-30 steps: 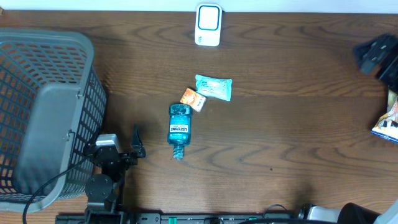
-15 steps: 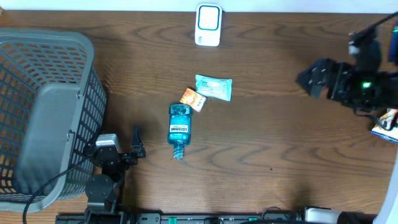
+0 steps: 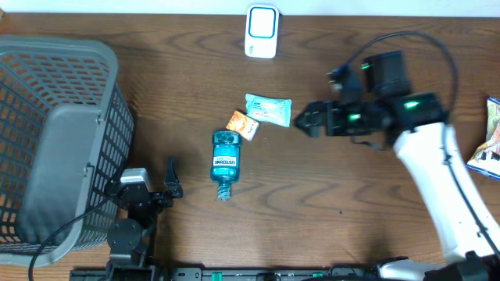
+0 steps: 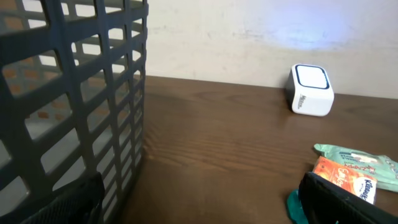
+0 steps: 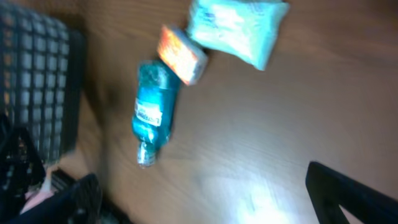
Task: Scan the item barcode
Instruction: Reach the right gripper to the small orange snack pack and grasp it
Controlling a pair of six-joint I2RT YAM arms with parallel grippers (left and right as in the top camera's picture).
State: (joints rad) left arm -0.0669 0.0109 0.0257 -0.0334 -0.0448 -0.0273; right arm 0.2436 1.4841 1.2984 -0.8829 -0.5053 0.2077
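The right gripper [image 3: 306,119] is swinging in from the right edge of the table [image 3: 351,203] and is now hanging just beside the green packet [image 3: 268,109], so it is likely getting ready to pick it up for the white scanner [image 3: 261,31]. Its fingers are standing wide open, holding nothing. The green packet is lying flat near the table's middle, its long side running left to right, one short end facing the gripper.

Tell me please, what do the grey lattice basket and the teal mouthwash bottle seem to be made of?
The grey lattice basket: probably moulded plastic, matte; uniform grid walls, no shine.
The teal mouthwash bottle: likely clear glossy plastic; the liquid's colour shows through, with a printed label.
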